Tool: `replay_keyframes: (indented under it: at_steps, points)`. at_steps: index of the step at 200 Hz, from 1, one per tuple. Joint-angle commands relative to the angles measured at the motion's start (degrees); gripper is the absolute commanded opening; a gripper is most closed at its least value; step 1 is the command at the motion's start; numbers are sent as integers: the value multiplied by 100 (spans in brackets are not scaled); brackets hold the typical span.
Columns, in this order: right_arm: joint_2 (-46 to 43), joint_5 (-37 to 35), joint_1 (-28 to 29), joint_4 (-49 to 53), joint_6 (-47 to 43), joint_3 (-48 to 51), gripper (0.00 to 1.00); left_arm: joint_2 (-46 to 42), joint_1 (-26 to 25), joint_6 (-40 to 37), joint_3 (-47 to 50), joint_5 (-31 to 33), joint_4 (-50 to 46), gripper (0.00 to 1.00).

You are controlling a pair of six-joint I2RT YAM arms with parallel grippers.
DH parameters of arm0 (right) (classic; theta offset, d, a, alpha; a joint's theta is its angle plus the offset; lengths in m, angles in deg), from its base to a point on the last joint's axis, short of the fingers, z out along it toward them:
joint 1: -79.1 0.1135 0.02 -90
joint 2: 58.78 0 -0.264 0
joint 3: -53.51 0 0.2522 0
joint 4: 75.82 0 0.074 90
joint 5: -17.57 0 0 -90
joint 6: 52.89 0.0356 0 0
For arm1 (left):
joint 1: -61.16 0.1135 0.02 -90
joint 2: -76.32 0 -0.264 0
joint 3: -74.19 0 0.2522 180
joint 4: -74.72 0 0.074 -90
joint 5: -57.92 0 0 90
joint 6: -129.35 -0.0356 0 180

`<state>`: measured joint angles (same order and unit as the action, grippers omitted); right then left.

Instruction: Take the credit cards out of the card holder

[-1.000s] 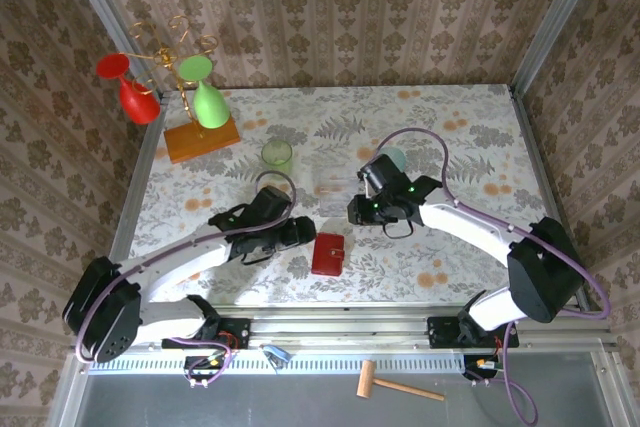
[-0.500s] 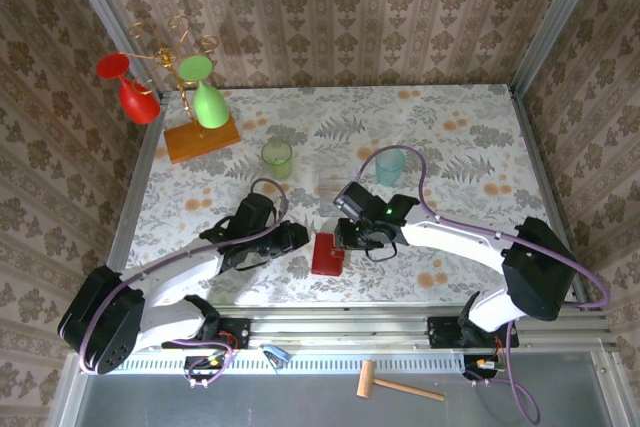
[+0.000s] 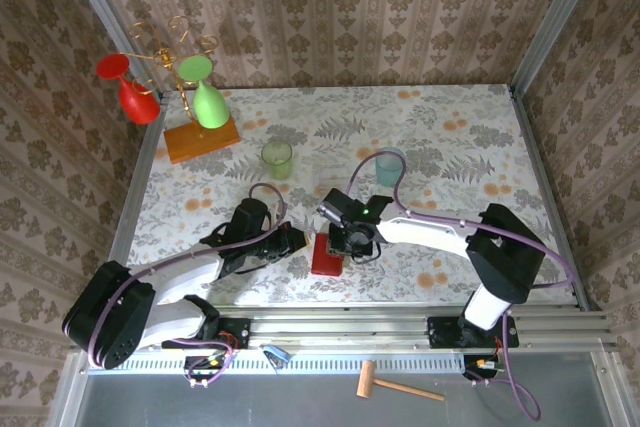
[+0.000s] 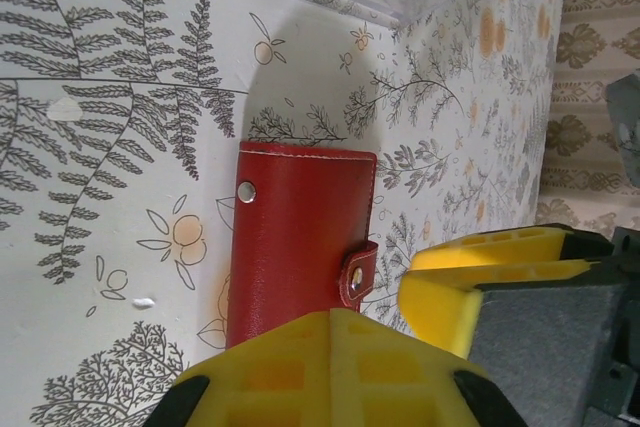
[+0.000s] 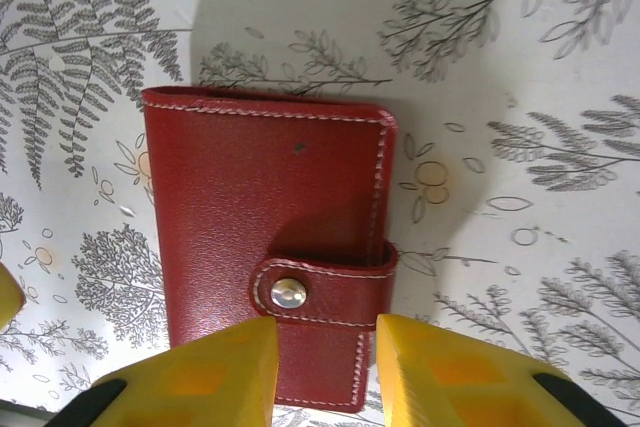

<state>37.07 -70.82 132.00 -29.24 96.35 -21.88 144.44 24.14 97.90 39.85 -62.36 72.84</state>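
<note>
A green cup [image 3: 277,158] stands on the flowery bench [image 3: 470,127], past the left gripper [image 3: 296,239]. A pale blue cup [image 3: 390,165] stands past the right gripper [image 3: 346,244]. Far left of both, an orange block [image 3: 203,139] holds a red glass [image 3: 130,89] and a green glass [image 3: 208,97]. A wooden hammer [image 3: 400,384] lies on the near side of the grippers.

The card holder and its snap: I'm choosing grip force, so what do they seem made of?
The card holder looks like matte red leather or an imitation: fine grain, pale edge stitching. Its snap looks like polished metal: silvery glint.
</note>
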Motion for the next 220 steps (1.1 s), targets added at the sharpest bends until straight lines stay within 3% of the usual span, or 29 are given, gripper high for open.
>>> replay_keyframes:
  at_steps: [1, 87, 220]
  points:
    - [236, -299, 112, 412, 251, -360, 32, 60, 63, 18, 60, -206, 291, 5]
    - [859, -329, 265, 801, 271, -906, 34, 220, 295, -133, 107, -369, 307, 5]
    - [1145, -229, 268, 491, 316, -667, 29, 469, 340, -70, 186, -435, 536, 5]
